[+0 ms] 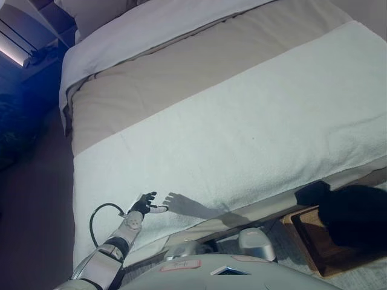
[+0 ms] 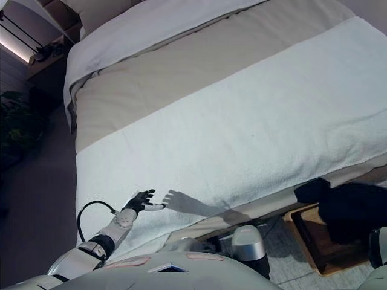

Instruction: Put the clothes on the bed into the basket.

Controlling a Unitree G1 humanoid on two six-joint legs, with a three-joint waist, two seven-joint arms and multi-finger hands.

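A dark garment (image 1: 354,214) lies heaped in a wooden basket (image 1: 307,234) on the floor at the lower right, by the foot of the bed; part of it hangs over the basket's rim. My left hand (image 1: 145,205) is open with fingers spread and holds nothing. It hovers just above the white blanket (image 1: 242,139) near the bed's lower left corner. I see no loose clothes on the bed. Only a bit of my right arm (image 2: 378,246) shows at the lower right edge; its hand is out of view.
The bed has a beige cover (image 1: 181,72) in the middle and a white sheet (image 1: 151,24) at the far end. Dark floor runs along the bed's left side (image 1: 36,199). A pale rug (image 1: 284,254) lies under the basket.
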